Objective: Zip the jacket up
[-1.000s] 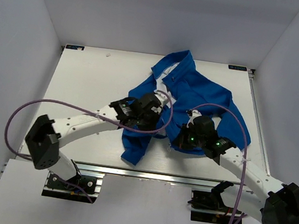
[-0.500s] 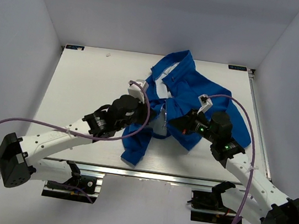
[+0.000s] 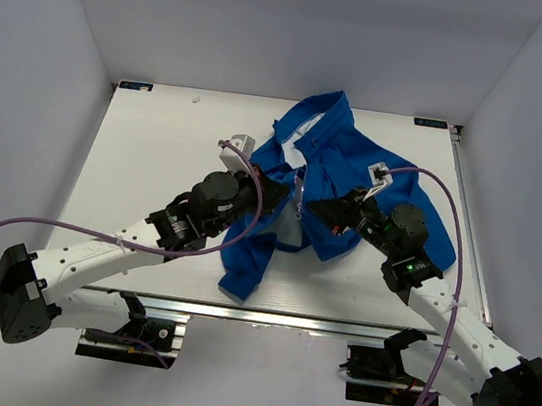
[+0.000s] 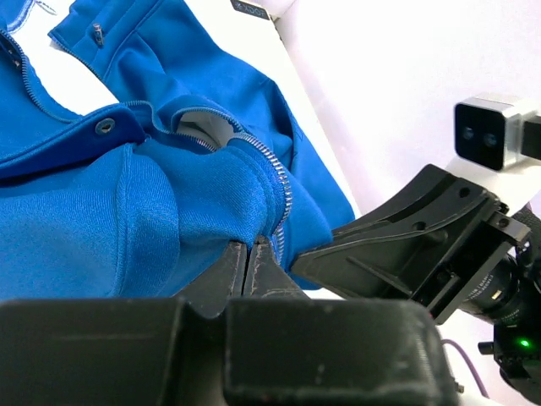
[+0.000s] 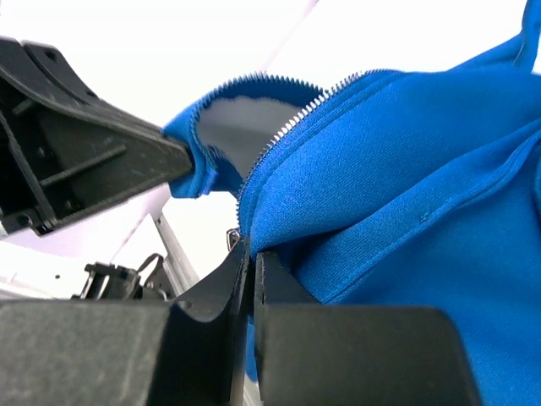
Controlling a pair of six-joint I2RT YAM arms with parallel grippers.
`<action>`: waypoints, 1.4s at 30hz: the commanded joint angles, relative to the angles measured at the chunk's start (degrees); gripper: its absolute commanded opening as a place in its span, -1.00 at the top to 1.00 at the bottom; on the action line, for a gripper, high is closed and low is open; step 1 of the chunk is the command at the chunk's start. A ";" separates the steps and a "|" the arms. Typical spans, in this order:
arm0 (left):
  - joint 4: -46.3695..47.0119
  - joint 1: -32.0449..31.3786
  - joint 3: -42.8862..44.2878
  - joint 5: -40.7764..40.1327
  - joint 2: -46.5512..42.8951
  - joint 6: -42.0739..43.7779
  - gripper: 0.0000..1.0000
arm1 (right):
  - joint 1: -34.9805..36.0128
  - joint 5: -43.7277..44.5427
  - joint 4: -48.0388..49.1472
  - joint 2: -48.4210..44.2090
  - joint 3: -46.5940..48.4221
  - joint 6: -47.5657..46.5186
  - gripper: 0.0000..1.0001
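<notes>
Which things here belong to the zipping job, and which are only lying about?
Belong to the job: the jacket, its zipper, the left fingers and right fingers, both shut on the jacket's front edges.
Only around: the table, the purple cables, a dark tag at the table's far left corner.

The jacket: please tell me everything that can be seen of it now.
The jacket is royal-blue soft fabric with a pale lining. It lies crumpled on the white table, its front open and unzipped. Silver zipper teeth line the front edges, and a snap button shows. The left gripper and the right gripper each pinch one front edge, holding the two edges close together.
</notes>
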 commanded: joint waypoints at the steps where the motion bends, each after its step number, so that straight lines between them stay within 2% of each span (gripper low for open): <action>1: 4.26 -0.31 -0.90 -1.06 -1.44 -2.42 1.00 | -0.03 2.21 7.95 -0.97 0.11 0.87 1.00; 15: 6.99 -0.31 -1.69 -1.06 0.14 -3.21 1.00 | -0.03 1.60 10.67 -0.18 0.03 1.04 1.00; 28: 8.22 -0.31 -1.34 2.10 2.42 -1.02 1.00 | -0.03 2.39 7.77 0.35 1.43 2.36 1.00; 38: 9.01 -0.31 -3.10 1.22 0.67 0.91 1.00 | -0.03 4.33 4.26 -0.18 2.05 2.45 1.00; 42: 10.94 -0.31 -3.97 3.76 0.14 3.46 1.00 | -0.03 3.37 3.20 0.61 2.66 2.36 1.00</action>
